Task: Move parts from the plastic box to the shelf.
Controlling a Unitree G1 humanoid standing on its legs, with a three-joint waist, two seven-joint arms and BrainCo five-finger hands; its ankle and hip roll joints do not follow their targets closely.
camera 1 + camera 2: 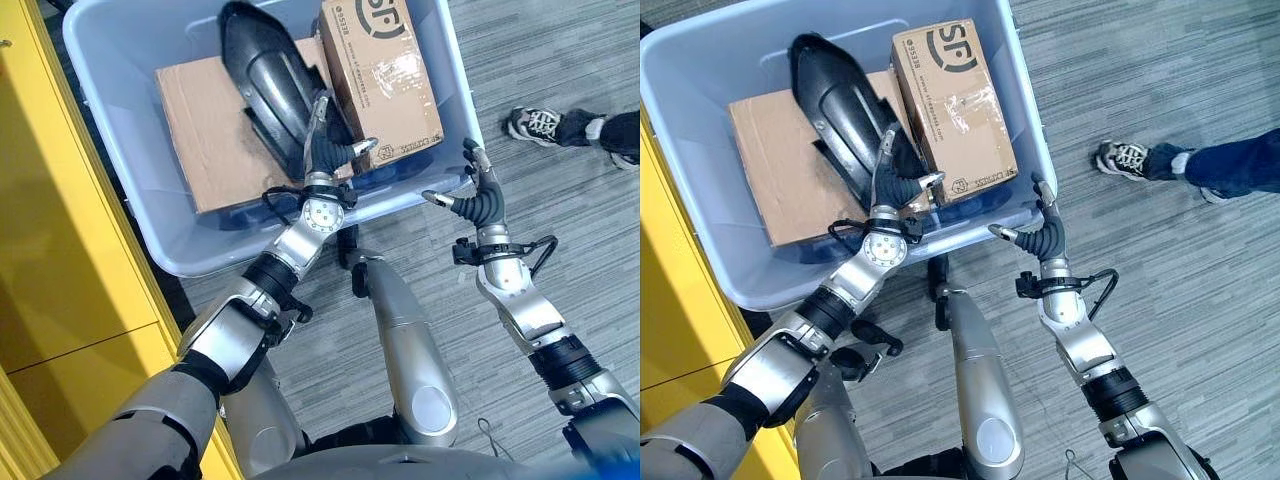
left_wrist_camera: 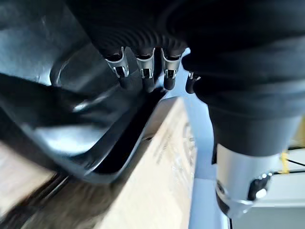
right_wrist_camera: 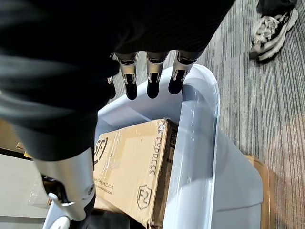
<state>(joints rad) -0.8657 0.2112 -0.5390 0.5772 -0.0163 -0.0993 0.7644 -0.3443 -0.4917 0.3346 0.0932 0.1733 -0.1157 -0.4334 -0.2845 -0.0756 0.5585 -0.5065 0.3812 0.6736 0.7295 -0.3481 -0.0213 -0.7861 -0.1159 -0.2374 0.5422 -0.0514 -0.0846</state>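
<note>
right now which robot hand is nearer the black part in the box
Left. The left robot hand is inside the plastic box, its fingers against the black part. The right robot hand is open, outside the box's near right corner, well away from it.

The plastic box (image 1: 120,215) is crowded: a black molded part (image 1: 268,75) lies across a flat cardboard sheet (image 1: 205,135), with a taped carton (image 1: 380,75) tight against its right side, leaving hardly a gap between them. The left hand (image 1: 330,150) sits over that seam. Bare cardboard stays open on the left. Right of the box, the right hand (image 1: 482,200) hovers over carpeted floor (image 1: 560,250), where a person's shoe (image 1: 535,125) stands farther right. A yellow shelf (image 1: 60,250) walls the left.
</note>
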